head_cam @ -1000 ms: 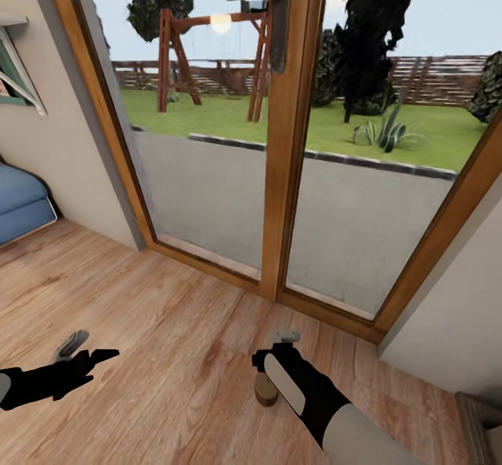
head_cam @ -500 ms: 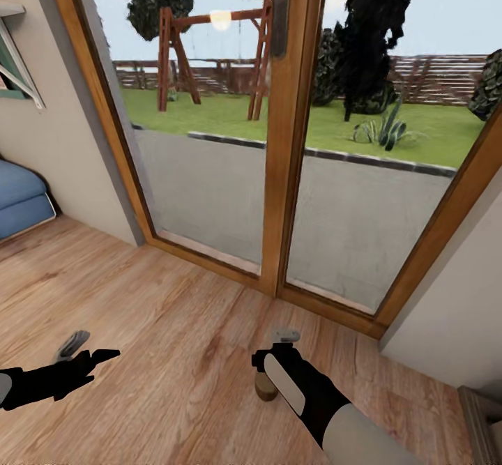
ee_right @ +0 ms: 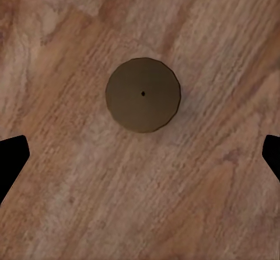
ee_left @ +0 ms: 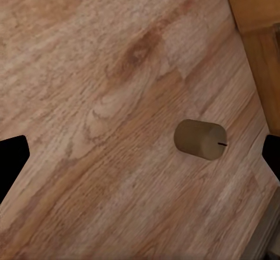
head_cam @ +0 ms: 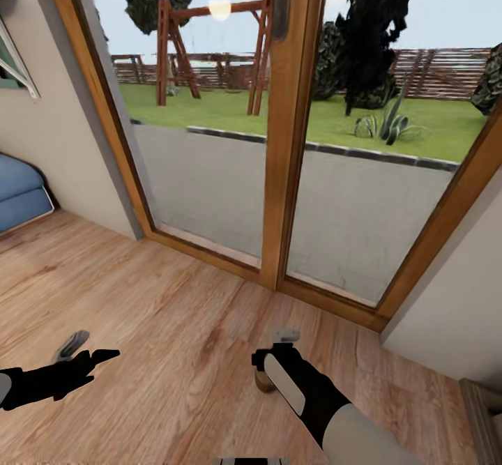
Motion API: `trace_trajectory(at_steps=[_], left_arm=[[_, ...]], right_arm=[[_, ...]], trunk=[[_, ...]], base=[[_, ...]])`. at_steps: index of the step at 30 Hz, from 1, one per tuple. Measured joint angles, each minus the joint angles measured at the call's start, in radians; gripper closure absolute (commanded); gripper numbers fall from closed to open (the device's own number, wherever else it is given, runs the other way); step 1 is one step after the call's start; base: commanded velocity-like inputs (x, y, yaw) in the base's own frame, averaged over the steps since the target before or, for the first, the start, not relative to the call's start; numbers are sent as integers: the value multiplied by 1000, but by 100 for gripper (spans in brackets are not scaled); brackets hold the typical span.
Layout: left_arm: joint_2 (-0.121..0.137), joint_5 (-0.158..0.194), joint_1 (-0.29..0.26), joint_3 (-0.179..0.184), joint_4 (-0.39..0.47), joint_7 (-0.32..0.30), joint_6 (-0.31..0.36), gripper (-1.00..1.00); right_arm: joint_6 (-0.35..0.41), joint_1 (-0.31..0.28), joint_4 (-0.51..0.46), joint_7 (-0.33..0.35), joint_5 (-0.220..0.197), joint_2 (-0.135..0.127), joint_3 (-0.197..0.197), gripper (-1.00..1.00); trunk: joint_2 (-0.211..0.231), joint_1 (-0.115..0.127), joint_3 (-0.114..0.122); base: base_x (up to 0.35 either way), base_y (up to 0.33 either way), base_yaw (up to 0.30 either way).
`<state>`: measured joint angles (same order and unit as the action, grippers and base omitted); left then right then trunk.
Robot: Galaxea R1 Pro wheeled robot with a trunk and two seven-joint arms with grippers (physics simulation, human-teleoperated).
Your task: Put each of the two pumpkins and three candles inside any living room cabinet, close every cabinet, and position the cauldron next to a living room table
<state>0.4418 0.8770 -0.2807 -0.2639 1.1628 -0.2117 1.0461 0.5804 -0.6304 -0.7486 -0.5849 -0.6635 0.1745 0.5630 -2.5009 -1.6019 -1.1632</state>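
In the head view, a wooden-framed glass door (head_cam: 279, 137) is seen ahead, with a lawn, a wooden swing frame (head_cam: 209, 54) and a fence beyond it. The wood-plank floor (head_cam: 160, 325) fills the lower part, and a blue cushion (head_cam: 21, 196) is seen at the left edge against the wall. The left gripper (head_cam: 94, 353) is held low over the floor at the left; the stance of its jaws cannot be told here. The right gripper (head_cam: 275, 350) is held over a candle (head_cam: 263, 381), a short brownish cylinder standing on the floor near the door and partly hidden under the wrist.

In the left wrist view, the candle (ee_left: 200, 139) is seen standing on the floor (ee_left: 105, 125), well apart from both dark fingertips (ee_left: 11, 160), which are spread wide.

In the right wrist view, the candle (ee_right: 143, 94) is seen from straight above, wick dot at its centre, on the floor (ee_right: 146, 201). The fingertips (ee_right: 11, 158) are spread wide and nothing is touched by them.
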Motion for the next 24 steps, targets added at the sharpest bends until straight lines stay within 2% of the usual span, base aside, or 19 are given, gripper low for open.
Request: trace_trajectory(at_steps=[15, 24], left_arm=[[-1, -1, 0, 0, 0, 0, 0, -100], [-11, -1, 0, 6, 0, 0, -1, -100]], right_arm=[[-22, 0, -1, 0, 11, 0, 4, -100], [-25, 0, -2, -1, 10, 0, 3, -100]], trunk=[[-4, -7, -58], [-6, -11, -93]], base=[[0, 0, 0], [0, 0, 0]])
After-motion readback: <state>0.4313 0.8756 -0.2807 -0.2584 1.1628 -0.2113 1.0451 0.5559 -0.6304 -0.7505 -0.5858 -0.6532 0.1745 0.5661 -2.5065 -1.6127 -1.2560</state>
